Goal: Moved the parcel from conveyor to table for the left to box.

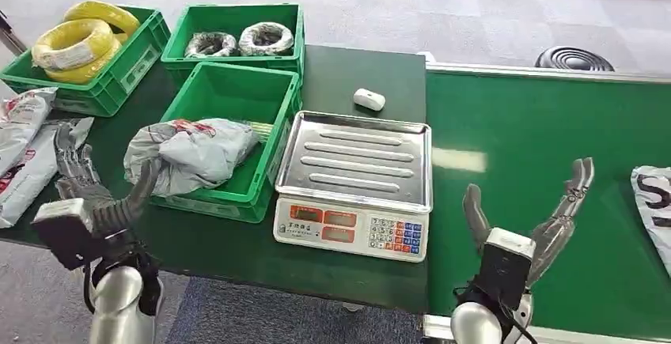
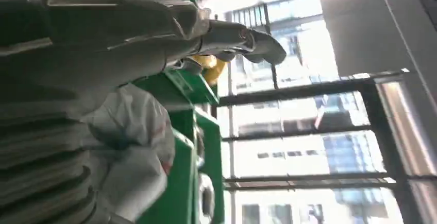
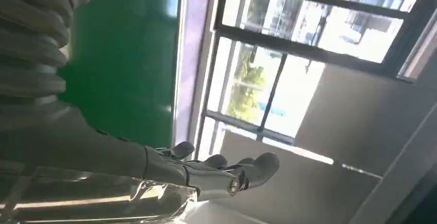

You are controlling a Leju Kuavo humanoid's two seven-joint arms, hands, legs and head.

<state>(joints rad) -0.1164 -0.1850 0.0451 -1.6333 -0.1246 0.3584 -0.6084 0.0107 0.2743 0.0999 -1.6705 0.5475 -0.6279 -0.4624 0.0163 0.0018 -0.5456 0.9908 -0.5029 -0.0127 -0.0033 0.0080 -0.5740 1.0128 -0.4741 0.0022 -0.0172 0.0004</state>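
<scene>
One parcel (image 1: 188, 152) (grey) in crate (image 1: 207, 198), three crates; both hands empty

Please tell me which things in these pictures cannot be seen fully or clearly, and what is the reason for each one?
- Parcel on the conveyor: head view, cut off by the right edge; its print is unreadable.
- Scale display: head view, digits too small.
- Grey parcel in the near green bin: left wrist view, mostly hidden by the left hand.
- Parcels at the table's left: head view, cut off by the left edge.
- Black coiled object behind the conveyor: partly hidden, identity unclear.

Crumpled grey parcel (image 1: 192, 151) rests in green box (image 1: 237, 95).
</scene>
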